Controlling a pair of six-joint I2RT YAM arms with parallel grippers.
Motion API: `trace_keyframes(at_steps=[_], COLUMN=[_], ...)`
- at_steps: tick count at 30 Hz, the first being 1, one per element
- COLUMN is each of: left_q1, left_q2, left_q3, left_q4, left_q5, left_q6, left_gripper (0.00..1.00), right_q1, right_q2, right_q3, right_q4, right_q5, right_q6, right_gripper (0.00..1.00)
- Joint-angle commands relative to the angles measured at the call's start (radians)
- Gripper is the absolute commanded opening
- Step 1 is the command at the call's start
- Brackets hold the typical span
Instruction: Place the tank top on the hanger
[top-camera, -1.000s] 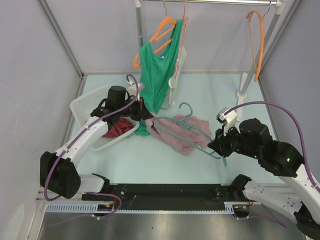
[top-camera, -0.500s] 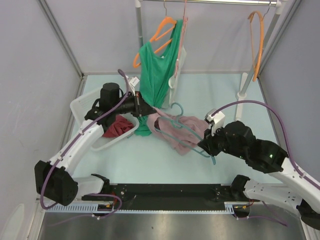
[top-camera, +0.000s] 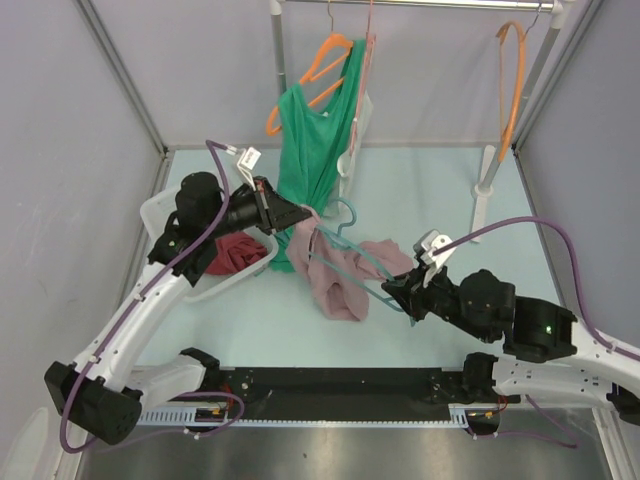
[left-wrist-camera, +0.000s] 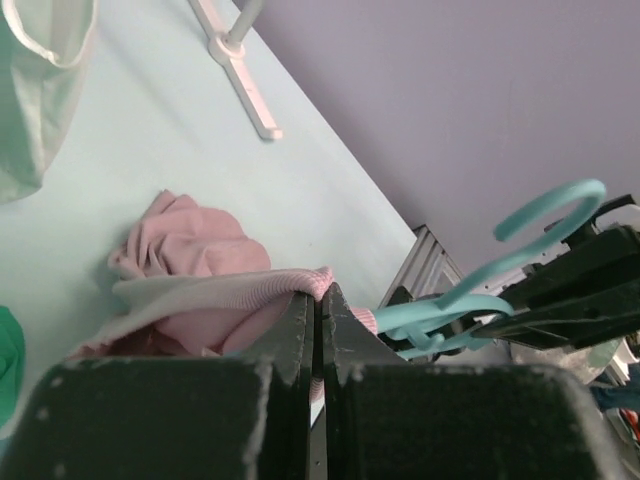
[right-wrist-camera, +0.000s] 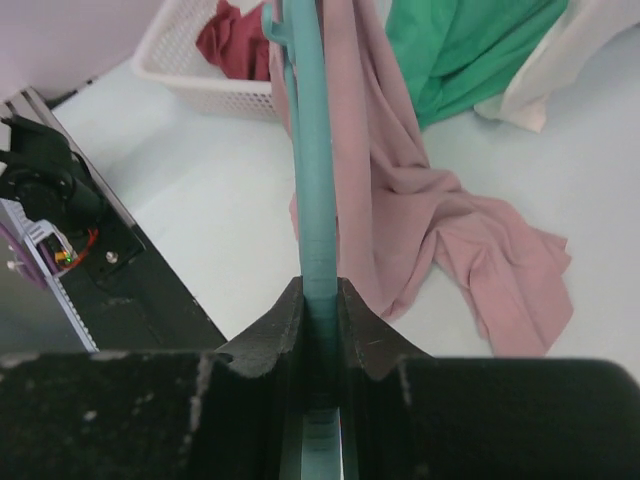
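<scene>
One green top (top-camera: 310, 140) hangs just behind, basket (top-camera: 157, 208) beside; left gripper (left-wrist-camera: 318, 297) pinches the crumpled pink tank top (top-camera: 340, 283) by an edge, right gripper (right-wrist-camera: 318, 290) clamps the hanger (right-wrist-camera: 312, 150).

Pink-mauve tank top (top-camera: 335, 285); teal hanger (right-wrist-camera: 312, 180); green top (top-camera: 305, 140); orange hangers (top-camera: 517, 100); white basket (top-camera: 160, 212); dark red cloth (top-camera: 235, 255); pale mint desk (top-camera: 430, 190)

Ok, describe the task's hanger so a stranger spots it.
Look on the table, in front of the clothes rack. The hanger, clamped in the right gripper, crosses the pink tank top there. It is thin and teal; the orange hangers hang on the rack.
</scene>
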Motion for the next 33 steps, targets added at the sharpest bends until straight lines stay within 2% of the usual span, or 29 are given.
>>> trace_keyframes(at_steps=[1, 3, 4, 7, 9, 13, 18, 21, 22, 25, 27, 28, 29, 31, 32, 33], left_q1=[-0.013, -0.014, -0.013, -0.013, -0.013, -0.011, -0.005, -0.004, -0.004, -0.004, -0.004, -0.004, -0.005, -0.004, -0.004, -0.004], left_q2=[-0.007, -0.010, -0.013, -0.041, -0.064, -0.095, -0.182, -0.242, -0.269, -0.309, -0.331, -0.328, -0.322, -0.313, -0.306, -0.290], left_q3=[0.011, 0.034, 0.039, 0.056, 0.071, 0.108, 0.085, 0.073, 0.071, 0.053, 0.037, 0.037, 0.036, 0.030, 0.027, 0.030], left_q4=[0.018, -0.047, -0.056, -0.090, -0.113, -0.198, -0.229, -0.222, -0.208, -0.188, -0.186, -0.202, -0.209, -0.219, -0.226, -0.247], left_q5=[-0.074, -0.142, -0.153, -0.180, -0.185, -0.191, -0.243, -0.172, -0.109, 0.005, 0.042, 0.063, 0.098, 0.138, 0.178, 0.191], left_q6=[0.024, 0.092, 0.109, 0.163, 0.210, 0.316, 0.456, 0.521, 0.557, 0.620, 0.646, 0.666, 0.672, 0.689, 0.699, 0.709], left_gripper=[0.15, 0.31, 0.52, 0.87, 0.99, 0.99, 0.99, 1.00, 1.00, 0.99, 0.99, 0.99, 0.99, 0.99, 0.99, 1.00], right_q1=[0.047, 0.052, 0.052, 0.052, 0.052, 0.052, 0.032, 0.003, -0.027, -0.133, -0.204, -0.289, -0.328, -0.415, -0.490, -0.523], right_q2=[-0.040, -0.037, -0.035, -0.031, -0.028, -0.048, -0.081, -0.072, -0.063, -0.025, -0.005, -0.002, 0.004, 0.015, 0.018, 0.021], right_q3=[0.006, 0.012, 0.015, 0.015, 0.023, 0.028, 0.032, 0.043, 0.046, 0.058, 0.061, 0.060, 0.058, 0.055, 0.057, 0.057], right_q4=[0.139, 0.124, 0.119, 0.095, 0.078, 0.081, 0.088, 0.088, 0.087, 0.085, 0.098, 0.116, 0.128, 0.160, 0.170, 0.179], right_q5=[0.123, 0.119, 0.113, 0.102, 0.096, 0.071, 0.012, -0.071, -0.093, -0.226, -0.370, -0.440, -0.561, -0.686, -0.813, -0.875], right_q6=[-0.025, -0.021, -0.023, -0.021, -0.024, -0.041, -0.083, -0.104, -0.115, -0.132, -0.136, -0.137, -0.137, -0.132, -0.123, -0.120], right_gripper=[0.00, 0.00, 0.00, 0.00, 0.00, 0.00, 0.00, 0.00, 0.00, 0.00, 0.00, 0.00, 0.00, 0.00, 0.00, 0.00])
